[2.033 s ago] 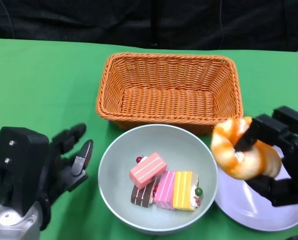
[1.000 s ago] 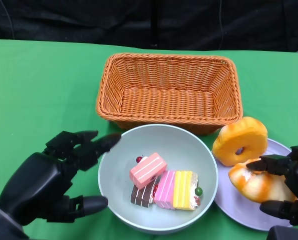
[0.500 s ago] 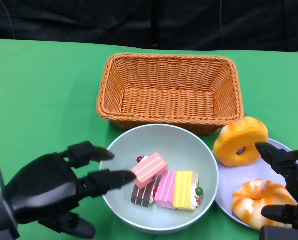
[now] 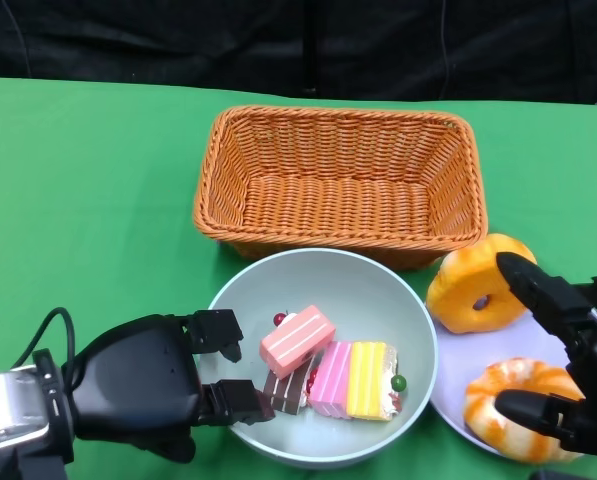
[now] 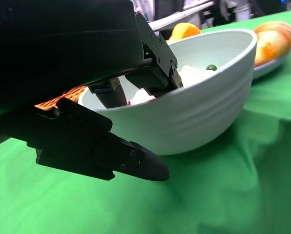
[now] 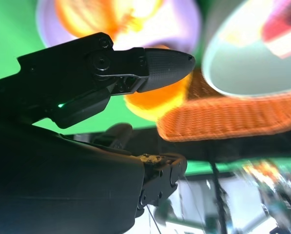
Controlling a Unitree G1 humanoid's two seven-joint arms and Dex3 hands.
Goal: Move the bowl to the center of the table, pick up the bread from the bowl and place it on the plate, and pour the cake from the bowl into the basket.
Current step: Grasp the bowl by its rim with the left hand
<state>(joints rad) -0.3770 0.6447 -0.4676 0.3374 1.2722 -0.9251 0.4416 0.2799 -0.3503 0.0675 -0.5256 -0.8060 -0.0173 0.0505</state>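
A pale grey-green bowl (image 4: 378, 290) (image 5: 203, 112) sits in front of the basket and holds several cake slices (image 4: 328, 370). My left hand (image 4: 163, 385) is at the bowl's left rim. Its fingers (image 5: 155, 68) hook over the rim into the bowl, while the thumb (image 5: 121, 156) lies outside, low and just short of the wall. A twisted bread (image 4: 513, 390) and a ring-shaped bread (image 4: 473, 280) lie on the lavender plate (image 4: 528, 345) at the right. My right hand (image 4: 568, 360) hovers over the plate with its fingers spread and holds nothing.
An empty orange wicker basket (image 4: 340, 180) (image 6: 223, 117) stands just behind the bowl. Green cloth (image 4: 88, 190) covers the table, with open room at the left. A dark backdrop runs along the far edge.
My left hand has moved right, and its fingers now reach over the bowl's left rim. The right hand let the twisted bread go onto the plate and now holds its fingers off it.
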